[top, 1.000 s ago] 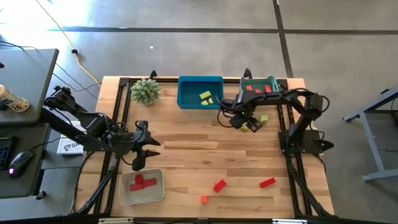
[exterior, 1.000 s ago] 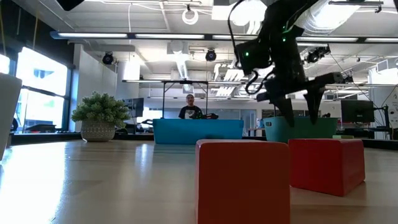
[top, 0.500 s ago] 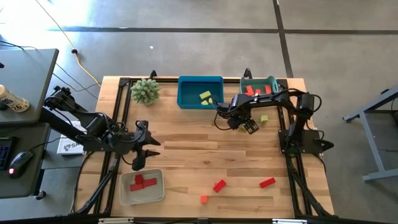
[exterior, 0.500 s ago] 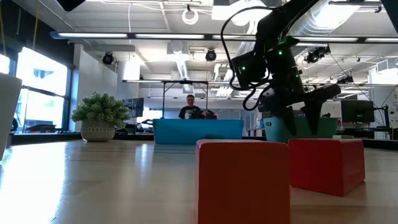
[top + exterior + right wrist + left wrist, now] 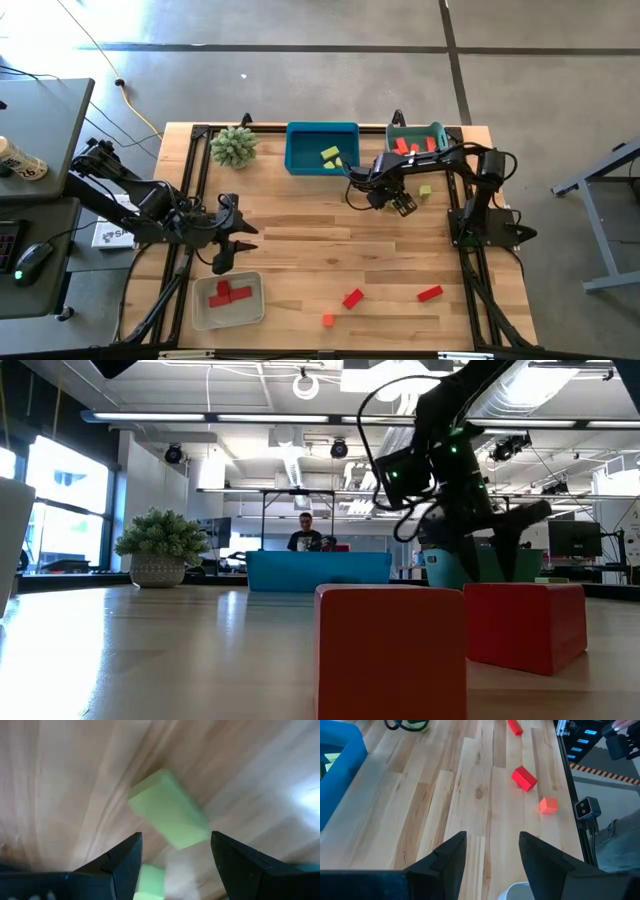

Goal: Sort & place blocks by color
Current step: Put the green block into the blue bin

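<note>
The right claw hangs over the surface near its far right corner, just in front of the green tray, with its two fingers spread and nothing between them. In the right wrist view a yellow-green block lies on the wood directly ahead of the gap between the fingers, its long axis running diagonally across that gap rather than in line with it; a second yellow-green piece sits closer in, partly hidden. From above, a yellow-green block shows just beside the claw, on the side toward the right edge.

The left claw waits over the left edge, beside the white tray that holds red blocks; its fingers stand apart on nothing. It is well apart from the yellow-green pieces, so the right arm is plainly the nearer.

The blue tray at the far edge already holds yellow-green blocks. Red blocks and a small orange cube lie loose near the front edge.

The coming grasp likely calls for a wrist turn, so that the fingers close across the block's short sides.
</note>
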